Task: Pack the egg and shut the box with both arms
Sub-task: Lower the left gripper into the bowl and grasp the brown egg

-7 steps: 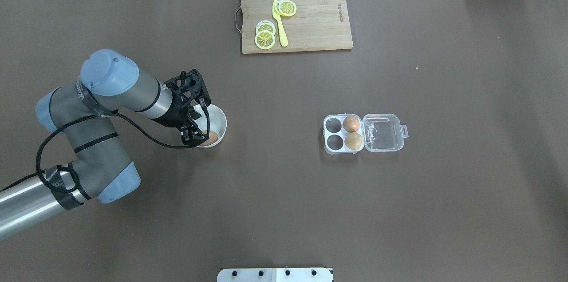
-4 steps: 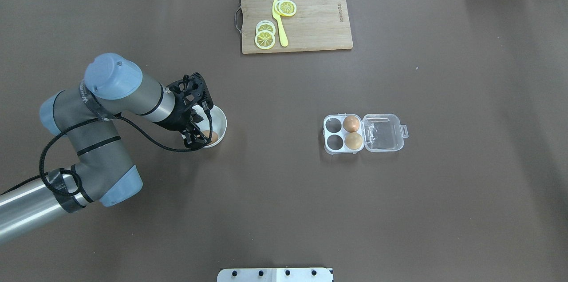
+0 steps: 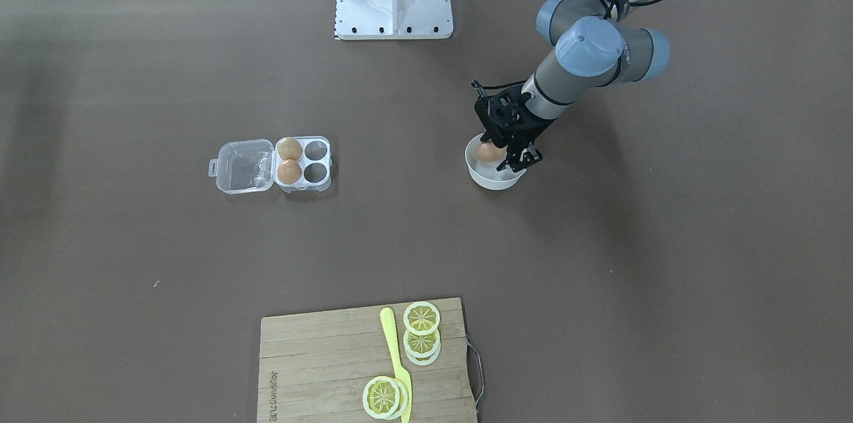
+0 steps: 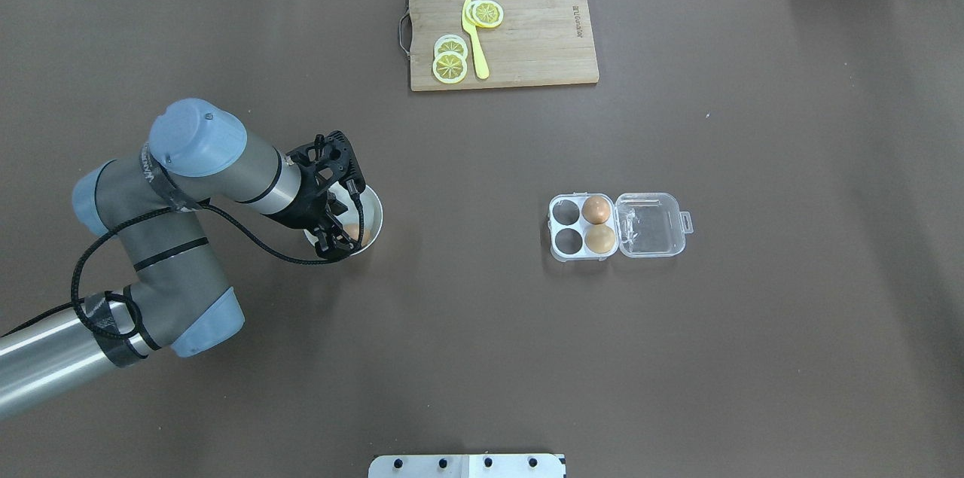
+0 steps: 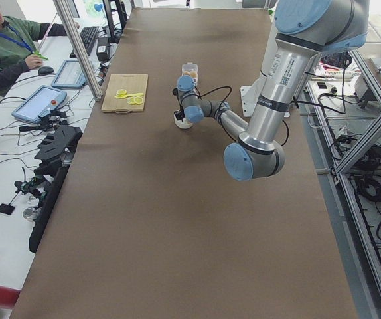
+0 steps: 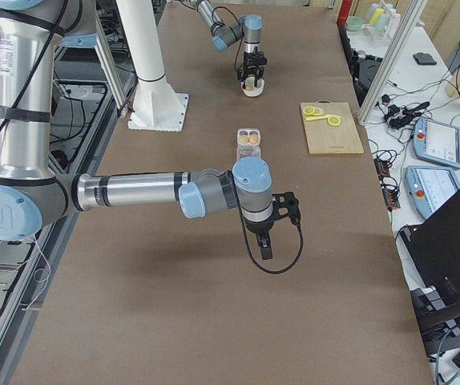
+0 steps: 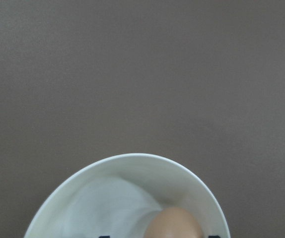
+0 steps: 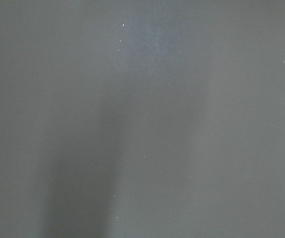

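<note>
Egg: a small tan-brown egg (image 3: 490, 152) lies in the white bowl (image 3: 481, 173) on the counter (image 4: 482, 357), well apart from the case.
Left hand: the left hand (image 3: 510, 146) is down in the bowl, its fingers standing either side of the egg; the wrist view shows two dark tips flanking the egg (image 7: 175, 224) at the bottom edge. Whether they press it or stand just off it cannot be told.
Right hand: the right hand (image 6: 265, 246) shows clearly only in the right side view, hanging above bare counter; whether its fingers are apart or together cannot be told.
Box: the clear egg case (image 4: 581, 226) lies open, lid (image 4: 649, 225) flat beside it; two eggs fill the cells next to the lid and the two far cells are empty.
Handling: the egg is likely light, smooth, rounded and brittle, apt to slip or crack under a hard squeeze.
Where to hold: across its widest middle, pads on opposite sides, with gentle pressure.
Also there: a wooden cutting board (image 4: 527, 49) with lemon slices (image 4: 449, 66).
</note>
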Controlling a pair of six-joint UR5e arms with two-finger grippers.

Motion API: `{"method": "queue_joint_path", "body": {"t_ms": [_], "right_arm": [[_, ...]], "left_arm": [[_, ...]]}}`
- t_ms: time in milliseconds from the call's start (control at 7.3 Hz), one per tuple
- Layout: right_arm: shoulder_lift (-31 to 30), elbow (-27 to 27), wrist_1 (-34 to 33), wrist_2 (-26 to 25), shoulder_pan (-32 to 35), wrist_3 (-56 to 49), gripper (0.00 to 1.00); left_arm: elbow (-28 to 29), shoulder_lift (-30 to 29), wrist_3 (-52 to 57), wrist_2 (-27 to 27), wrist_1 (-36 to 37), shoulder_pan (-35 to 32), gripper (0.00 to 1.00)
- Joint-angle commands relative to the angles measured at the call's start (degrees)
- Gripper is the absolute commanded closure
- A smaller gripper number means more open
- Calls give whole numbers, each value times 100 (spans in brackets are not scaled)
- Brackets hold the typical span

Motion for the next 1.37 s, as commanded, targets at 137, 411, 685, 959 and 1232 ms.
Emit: {"method": "queue_joint_path", "body": {"t_ms": [137,411,685,959,1232], "right_arm": [[0,2,0,0,-6,0,0],[0,2,0,0,-6,0,0],[0,2,0,0,-6,0,0],[0,2,0,0,-15,0,0],[0,2,0,0,-15,0,0]], "left_arm": [[29,3,10,1,9,8,36],[91,-23,18,1,0,-1,36],[109,-32,27,1,0,-1,37],[100,-41,36,1,0,-1,72],[-57,-41,36,-52,0,-44,100]]}}
